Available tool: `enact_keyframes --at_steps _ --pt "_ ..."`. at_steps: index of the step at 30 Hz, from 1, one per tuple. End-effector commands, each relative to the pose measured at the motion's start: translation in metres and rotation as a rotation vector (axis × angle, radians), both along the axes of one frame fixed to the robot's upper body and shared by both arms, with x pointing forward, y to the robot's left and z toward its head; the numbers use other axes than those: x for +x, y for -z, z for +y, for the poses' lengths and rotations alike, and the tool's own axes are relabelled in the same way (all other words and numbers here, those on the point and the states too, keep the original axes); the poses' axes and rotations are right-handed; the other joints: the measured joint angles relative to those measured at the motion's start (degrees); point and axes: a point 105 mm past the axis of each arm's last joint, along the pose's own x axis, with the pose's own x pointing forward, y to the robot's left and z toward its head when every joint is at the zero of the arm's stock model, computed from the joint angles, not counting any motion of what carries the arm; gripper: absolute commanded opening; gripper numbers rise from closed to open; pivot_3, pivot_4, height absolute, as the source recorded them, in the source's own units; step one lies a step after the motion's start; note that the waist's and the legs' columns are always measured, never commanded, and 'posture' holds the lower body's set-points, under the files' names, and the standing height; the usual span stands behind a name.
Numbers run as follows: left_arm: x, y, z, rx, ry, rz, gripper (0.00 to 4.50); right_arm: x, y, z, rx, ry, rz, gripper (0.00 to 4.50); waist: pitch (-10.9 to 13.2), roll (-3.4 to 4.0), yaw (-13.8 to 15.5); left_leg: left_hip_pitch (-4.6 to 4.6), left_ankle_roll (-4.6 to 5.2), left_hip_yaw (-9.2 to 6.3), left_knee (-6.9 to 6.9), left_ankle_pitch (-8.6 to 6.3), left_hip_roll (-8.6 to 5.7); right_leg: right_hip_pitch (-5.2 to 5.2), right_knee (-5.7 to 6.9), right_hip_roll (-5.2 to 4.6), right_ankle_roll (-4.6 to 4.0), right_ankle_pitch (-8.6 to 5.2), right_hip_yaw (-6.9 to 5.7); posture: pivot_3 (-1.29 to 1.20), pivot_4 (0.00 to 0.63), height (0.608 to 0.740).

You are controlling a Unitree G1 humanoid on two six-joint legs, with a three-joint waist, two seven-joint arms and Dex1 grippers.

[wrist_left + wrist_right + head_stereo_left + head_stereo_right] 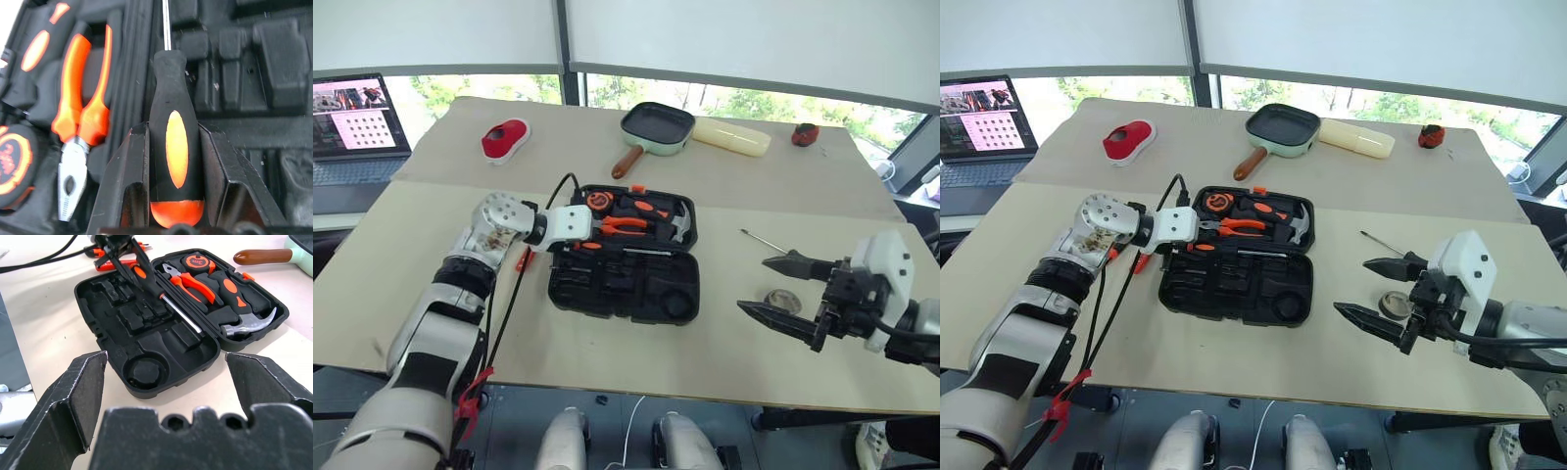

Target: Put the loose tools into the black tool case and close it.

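Orange-and-black screwdriver [175, 147] sits pinched in the left gripper [173, 161] over the open case [625, 284], mid-table. If dropped askew across the hinge ridge, it could block closing. Right gripper [783, 289] waits wide, empty, right.

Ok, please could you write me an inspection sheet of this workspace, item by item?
Surface: beige table.
Job's things: black tool case lies open; screwdriver held over it; tape roll and thin screwdriver loose on the table.
Clutter: green pan, red object, cream block.
Grippers: left gripper shut on the screwdriver; right gripper open.
Cables: black cable along the left arm.
Surroundings: laptop, windows behind.
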Motion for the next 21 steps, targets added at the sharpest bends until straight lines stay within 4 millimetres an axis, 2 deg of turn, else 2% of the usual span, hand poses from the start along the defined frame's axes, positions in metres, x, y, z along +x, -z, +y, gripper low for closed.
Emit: enact_keyframes --at_steps 1,14,15,21 --pt "-0.002 -0.010 -0.006 -0.002 0.073 -0.031 0.90 -0.003 -0.009 0.000 0.000 0.013 -0.050 4.50 0.0 0.00 0.0 0.00 0.01 0.00 0.02 0.00 0.00 0.02 0.00 0.00 0.00 0.00 0.00 0.00 0.150 0.740" --pt "0.011 -0.009 -0.006 0.024 0.009 -0.043 0.90 -0.005 -0.008 0.000 -0.002 0.017 -0.051 4.50 0.0 0.00 0.1 -0.01 0.01 -0.06 0.11 -0.01 -0.01 0.05 0.06 0.00 0.01 0.00 -0.03 0.00 0.150 0.740" --pt "0.011 -0.012 -0.007 0.016 0.014 -0.036 1.70 -0.005 -0.008 0.001 -0.002 0.016 -0.052 4.50 0.0 0.00 0.1 -0.01 0.01 -0.06 0.11 -0.01 -0.01 0.05 0.06 0.00 0.01 0.01 -0.03 0.00 0.150 0.740" --pt "0.012 -0.037 -0.011 -0.054 0.019 -0.033 3.76 -0.006 -0.006 0.003 -0.002 0.007 -0.047 4.50 0.0 0.00 0.1 -0.02 0.01 -0.09 0.14 -0.01 -0.01 0.04 0.09 0.00 0.01 0.01 -0.04 0.00 0.150 0.740"
